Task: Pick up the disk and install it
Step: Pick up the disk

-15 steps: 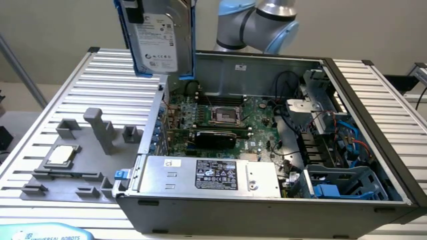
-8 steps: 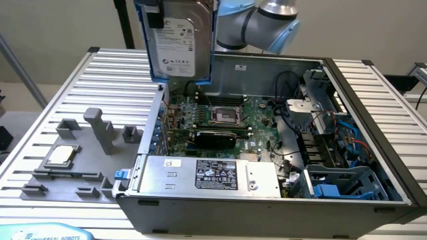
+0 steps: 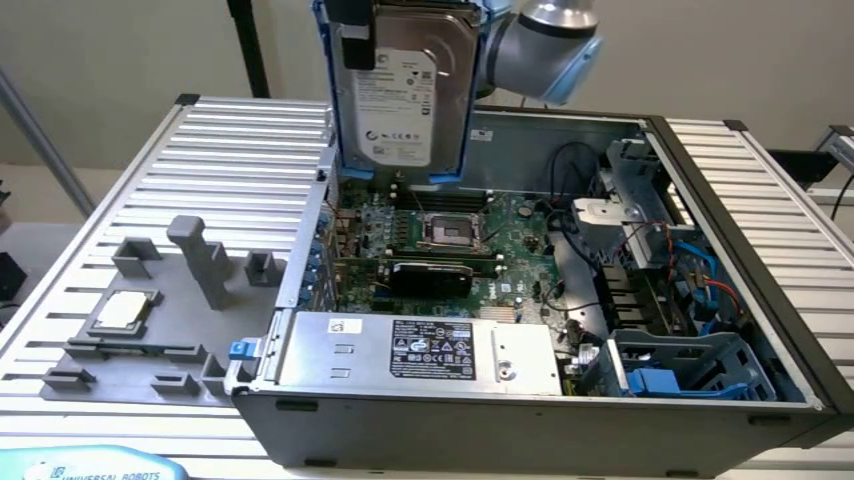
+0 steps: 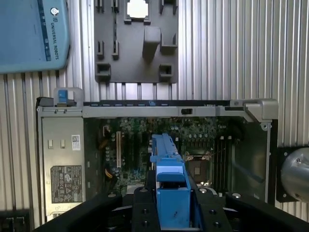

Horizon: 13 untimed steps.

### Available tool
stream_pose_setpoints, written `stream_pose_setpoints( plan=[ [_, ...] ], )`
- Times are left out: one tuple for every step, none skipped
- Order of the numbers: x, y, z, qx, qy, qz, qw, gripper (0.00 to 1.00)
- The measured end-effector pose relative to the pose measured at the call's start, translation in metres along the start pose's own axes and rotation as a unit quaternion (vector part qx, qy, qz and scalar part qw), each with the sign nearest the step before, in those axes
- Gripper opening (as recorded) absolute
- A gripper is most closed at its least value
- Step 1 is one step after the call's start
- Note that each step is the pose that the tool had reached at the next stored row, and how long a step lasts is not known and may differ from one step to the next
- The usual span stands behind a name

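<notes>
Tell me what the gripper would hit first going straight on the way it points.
Shut on the disk, the gripper points down into the open computer case. The disk's leading edge would likely meet the motherboard first, beside the CPU socket, though depth is unclear.

The counter (image 3: 240, 150) is a ribbed aluminium surface of parallel slotted profiles, silver-grey, with black caps at its far corners. Behind it stands a plain beige wall (image 3: 107, 50). A black vertical post (image 3: 251, 45) rises beyond the counter's far edge. A grey slanted bar (image 3: 38, 135) crosses the exterior view's left. Lighting is even and diffuse.
</notes>
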<state>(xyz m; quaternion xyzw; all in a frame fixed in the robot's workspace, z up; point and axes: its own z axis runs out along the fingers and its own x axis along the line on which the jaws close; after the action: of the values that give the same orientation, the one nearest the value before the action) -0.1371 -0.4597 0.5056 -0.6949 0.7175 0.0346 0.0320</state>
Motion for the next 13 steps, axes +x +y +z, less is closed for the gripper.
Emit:
stream_pose_setpoints(
  plan=[
    [0.002, -0.0046, -0.0003, 0.0000, 0.0000, 0.000, 1.0000, 0.33],
    [0.004, -0.0088, -0.0005, 0.0000, 0.0000, 0.000, 1.0000, 0.33],
    [0.006, -0.0129, -0.0007, 0.0000, 0.0000, 0.000, 1.0000, 0.33],
    [0.008, -0.0171, -0.0009, 0.0000, 0.0000, 0.000, 1.0000, 0.33],
    [0.011, -0.0211, -0.0011, 0.0000, 0.0000, 0.000, 1.0000, 0.33],
    [0.013, -0.0252, -0.0013, 0.0000, 0.0000, 0.000, 1.0000, 0.33],
    [0.015, -0.0294, -0.0016, 0.0000, 0.0000, 0.000, 1.0000, 0.33],
    [0.017, -0.0333, -0.0018, 0.0000, 0.0000, 0.000, 1.0000, 0.33],
    [0.019, -0.0373, -0.0020, 0.0000, 0.0000, 0.000, 1.0000, 0.33],
    [0.021, -0.0413, -0.0022, 0.0000, 0.0000, 0.000, 1.0000, 0.33],
    [0.023, -0.0455, -0.0024, 0.0000, 0.0000, 0.000, 1.0000, 0.33],
    [0.026, -0.0498, -0.0027, 0.0000, 0.0000, 0.000, 1.0000, 0.33],
    [0.028, -0.0539, -0.0029, 0.0000, 0.0000, 0.000, 1.0000, 0.33]
  ],
)
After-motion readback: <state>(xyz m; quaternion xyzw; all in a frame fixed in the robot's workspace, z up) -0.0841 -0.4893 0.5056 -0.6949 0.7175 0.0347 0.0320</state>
